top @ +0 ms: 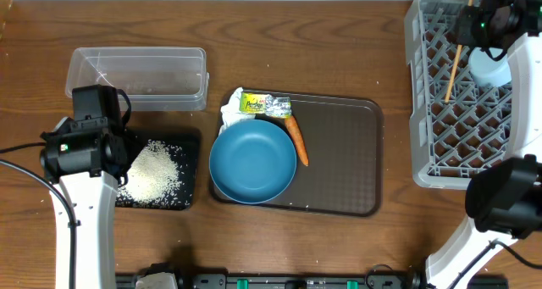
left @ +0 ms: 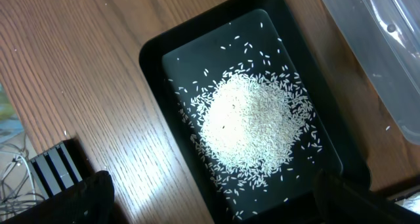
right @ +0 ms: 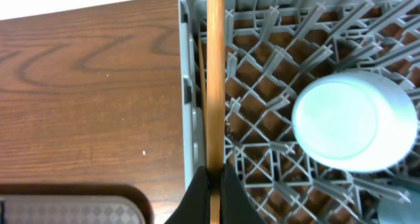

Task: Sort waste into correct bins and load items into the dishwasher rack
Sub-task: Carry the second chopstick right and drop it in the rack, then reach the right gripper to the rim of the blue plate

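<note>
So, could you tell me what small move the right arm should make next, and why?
Probably lower and open: the right gripper is shut on a chopstick that hangs above the dishwasher rack, beside the light-blue bowl.

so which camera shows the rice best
The left wrist view: the rice lies heaped in the black tray, unobstructed. Overhead shows it small, beside the left arm. The right wrist view misses it.

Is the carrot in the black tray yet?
No, the carrot lies on the brown tray beside the blue plate.
</note>
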You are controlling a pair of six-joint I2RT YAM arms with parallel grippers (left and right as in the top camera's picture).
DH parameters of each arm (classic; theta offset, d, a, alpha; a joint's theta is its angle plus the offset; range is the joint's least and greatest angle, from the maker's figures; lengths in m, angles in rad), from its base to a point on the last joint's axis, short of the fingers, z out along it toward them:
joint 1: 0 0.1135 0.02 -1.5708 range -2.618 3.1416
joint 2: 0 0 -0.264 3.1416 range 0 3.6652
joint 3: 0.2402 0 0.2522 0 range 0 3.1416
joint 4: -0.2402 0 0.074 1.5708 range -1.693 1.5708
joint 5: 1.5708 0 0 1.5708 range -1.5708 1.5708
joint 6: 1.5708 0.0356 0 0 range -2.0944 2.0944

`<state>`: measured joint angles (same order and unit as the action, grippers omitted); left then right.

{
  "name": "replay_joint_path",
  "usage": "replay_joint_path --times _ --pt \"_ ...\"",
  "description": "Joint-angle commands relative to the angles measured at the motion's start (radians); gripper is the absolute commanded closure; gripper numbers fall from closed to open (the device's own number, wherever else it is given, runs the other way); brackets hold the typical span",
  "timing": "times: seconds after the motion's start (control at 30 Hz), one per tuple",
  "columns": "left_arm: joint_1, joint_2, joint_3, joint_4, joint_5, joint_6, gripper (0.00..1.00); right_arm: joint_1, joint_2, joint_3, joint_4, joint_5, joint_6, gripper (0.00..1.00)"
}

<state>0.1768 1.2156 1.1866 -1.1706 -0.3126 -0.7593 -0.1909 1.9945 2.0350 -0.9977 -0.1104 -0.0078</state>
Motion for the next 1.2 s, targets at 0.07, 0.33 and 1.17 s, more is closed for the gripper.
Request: replay_joint_path --times 0.07,0.33,1.17 --pt "0.006 0.000 0.011 -0.003 -0.003 -0.005 0.01 0.007 0.077 0.010 0.033 -0.032 -0.019 0.99" --pt "0.006 0.000 0.011 -0.003 -0.003 -0.005 0.01 0.009 0.137 0.010 0.042 -0.033 -0.019 0.98" --pt "0.006 0.000 0.011 -0.003 -0.003 -0.005 0.01 0.244 0.018 0.008 -0.203 -0.417 0.083 0.25"
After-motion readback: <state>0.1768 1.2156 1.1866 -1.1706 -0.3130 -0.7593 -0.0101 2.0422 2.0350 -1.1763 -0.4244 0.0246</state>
